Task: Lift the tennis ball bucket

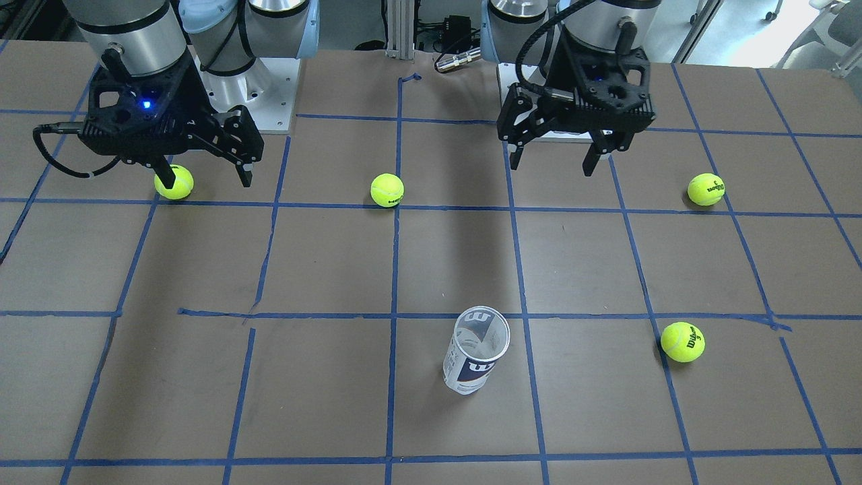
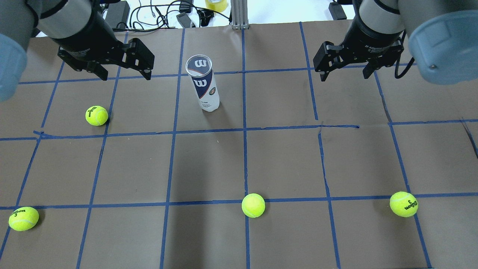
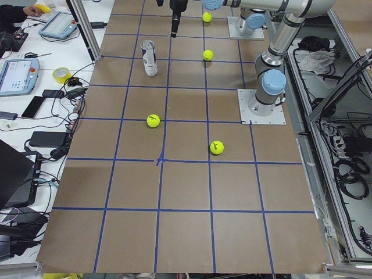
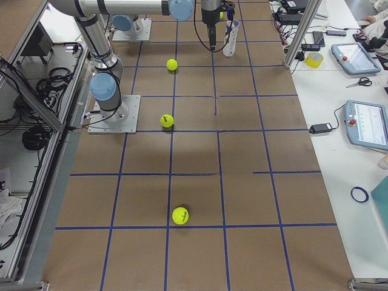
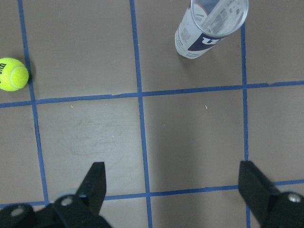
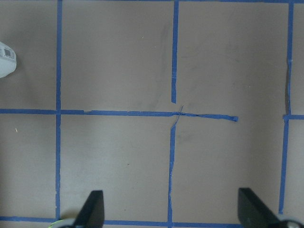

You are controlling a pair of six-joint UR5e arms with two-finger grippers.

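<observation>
The tennis ball bucket (image 1: 475,353) is a clear tube with a white and navy label. It stands upright and open-topped on the brown table, and shows in the overhead view (image 2: 204,84) and the left wrist view (image 5: 209,28). My left gripper (image 2: 126,78) is open and empty, hovering above the table to the tube's left, apart from it; it also shows in the front-facing view (image 1: 552,168). My right gripper (image 2: 344,77) is open and empty, far to the tube's right. Only a sliver of the tube (image 6: 5,59) shows in the right wrist view.
Several yellow-green tennis balls lie on the table: one (image 2: 96,115) near my left gripper, one (image 2: 23,218) at the near left, one (image 2: 253,205) in the near middle, one (image 2: 403,204) at the near right. Blue tape lines grid the table (image 2: 283,160).
</observation>
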